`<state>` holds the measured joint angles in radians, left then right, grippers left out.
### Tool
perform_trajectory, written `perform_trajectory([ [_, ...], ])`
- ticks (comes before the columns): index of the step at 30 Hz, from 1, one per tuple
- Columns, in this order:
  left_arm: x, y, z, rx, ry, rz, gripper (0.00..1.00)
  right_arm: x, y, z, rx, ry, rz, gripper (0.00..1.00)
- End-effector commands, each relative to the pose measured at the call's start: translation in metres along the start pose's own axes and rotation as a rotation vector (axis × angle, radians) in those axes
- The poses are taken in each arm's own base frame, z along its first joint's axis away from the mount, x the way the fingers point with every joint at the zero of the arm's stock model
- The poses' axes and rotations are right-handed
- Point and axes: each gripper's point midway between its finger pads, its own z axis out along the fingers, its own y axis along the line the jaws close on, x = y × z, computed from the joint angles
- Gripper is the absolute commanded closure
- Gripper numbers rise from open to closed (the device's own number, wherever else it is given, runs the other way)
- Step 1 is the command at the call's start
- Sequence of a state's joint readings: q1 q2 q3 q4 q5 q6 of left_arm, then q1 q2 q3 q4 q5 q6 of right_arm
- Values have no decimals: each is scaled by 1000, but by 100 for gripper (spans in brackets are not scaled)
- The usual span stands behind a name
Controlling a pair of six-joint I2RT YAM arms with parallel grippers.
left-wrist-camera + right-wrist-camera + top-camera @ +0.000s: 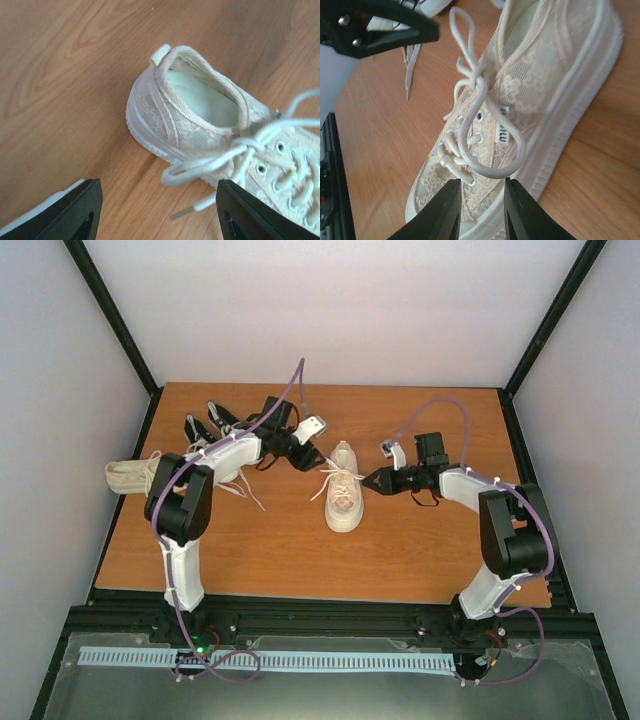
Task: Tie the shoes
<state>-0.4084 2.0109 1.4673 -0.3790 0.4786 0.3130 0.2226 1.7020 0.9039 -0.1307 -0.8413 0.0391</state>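
A cream lace-up shoe stands mid-table, toe toward the near edge, its laces knotted in a bow with a loop on each side. My left gripper is by its heel side; in the left wrist view the gripper is open, and a lace loop and a lace tip lie on the table just ahead of the gap. My right gripper is at the shoe's other side. In the right wrist view that gripper stands slightly open, with the other lace loop just beyond its tips and nothing held.
A second cream shoe lies at the table's left edge. Two black shoes with white laces sit behind the left arm, with loose laces trailing forward. The left gripper's finger shows at the top left of the right wrist view.
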Motion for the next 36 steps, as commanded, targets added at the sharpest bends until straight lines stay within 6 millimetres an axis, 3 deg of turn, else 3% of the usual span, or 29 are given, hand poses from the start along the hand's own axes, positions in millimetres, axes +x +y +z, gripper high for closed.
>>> perform_trajectory([
  [1,7,0,-20,-40,29,183,34,-22,1,-15,46,-49,-49,73],
  [6,33,-30,-19,108,73,391,37,-31,3,-20,62,-74,-75,67],
  [9,40,-32,-7,130,95,429,43,-39,3,-21,65,-92,-84,64],
  [15,19,-8,12,14,47,474,42,-44,2,-16,41,-103,-80,63],
  [21,26,-22,26,65,86,569,43,-41,-2,-10,28,-92,-71,63],
  [23,23,-20,27,54,75,567,56,-41,-2,-9,25,-94,-69,63],
  [25,23,-21,26,56,76,563,78,-41,-3,-9,26,-93,-72,63],
  [28,27,-29,19,88,85,571,96,-36,-4,-9,30,-84,-69,63],
  [36,44,-42,2,118,126,604,99,-33,-5,-6,19,-84,-62,63],
])
